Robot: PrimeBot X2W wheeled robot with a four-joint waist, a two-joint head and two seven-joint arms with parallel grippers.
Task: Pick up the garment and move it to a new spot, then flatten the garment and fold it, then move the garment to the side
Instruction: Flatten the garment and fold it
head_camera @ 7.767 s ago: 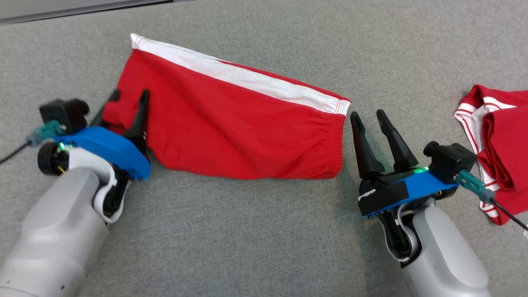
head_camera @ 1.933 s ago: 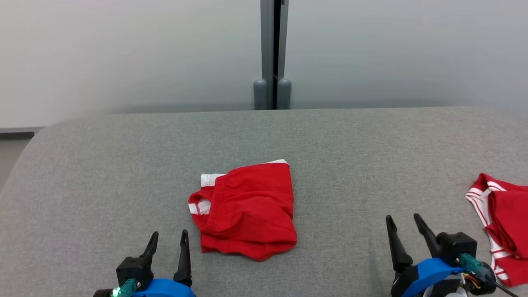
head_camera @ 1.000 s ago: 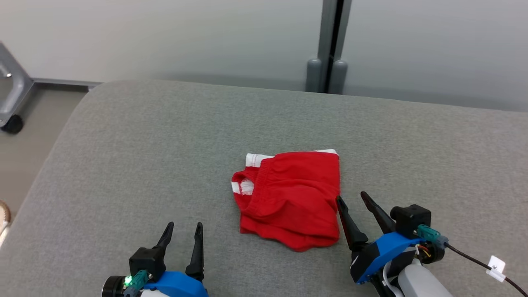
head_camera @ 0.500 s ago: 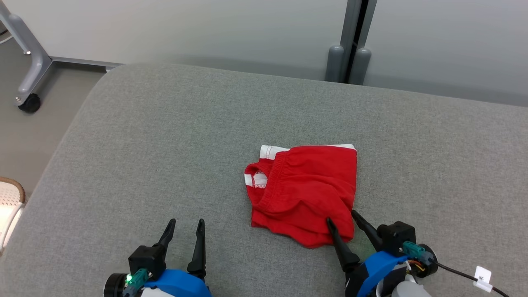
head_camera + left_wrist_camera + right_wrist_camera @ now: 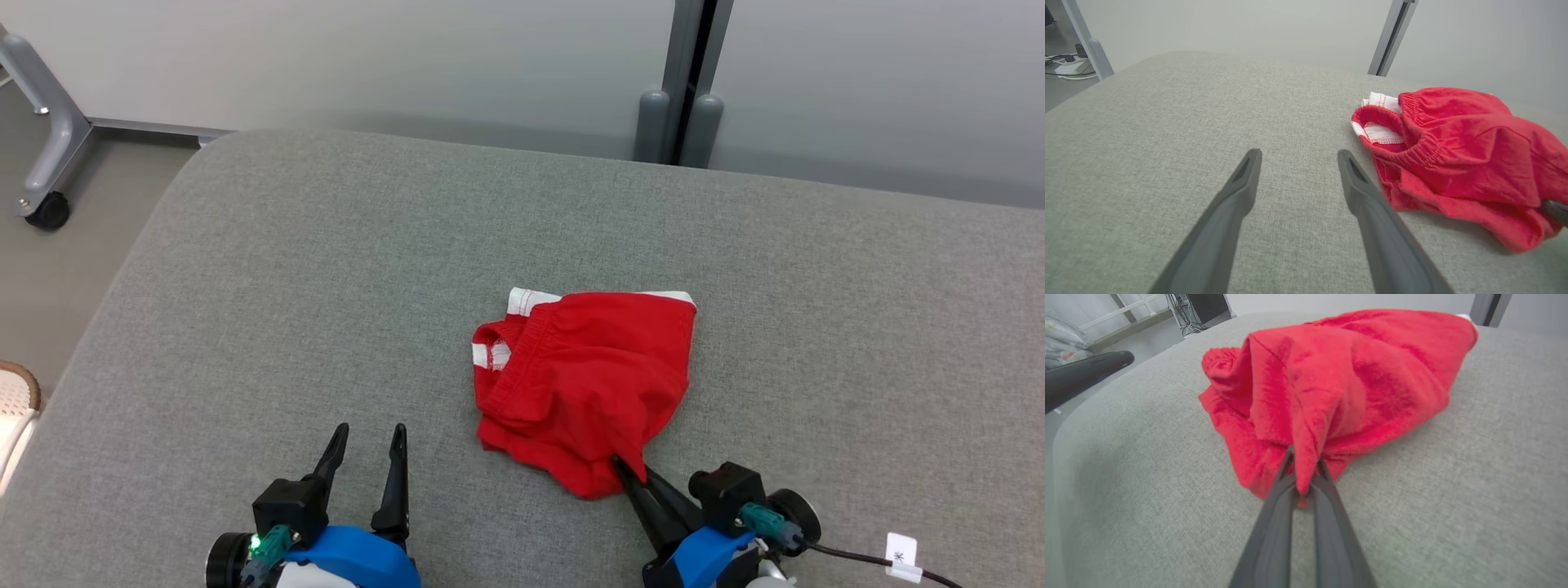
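Plainly, the right pincer (image 5: 624, 469) is clenched on the near corner of the folded red garment (image 5: 588, 384), which lies mid-way across the grey tabletop (image 5: 286, 286). The left pincer (image 5: 371, 431) stands spread nearby, touching nothing. The mark on the white cable tag (image 5: 900, 549) is unreadable.

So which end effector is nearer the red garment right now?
Right. The right end effector is shut on the red garment at its near edge; the left end effector hangs open, apart from the garment, off its left side.
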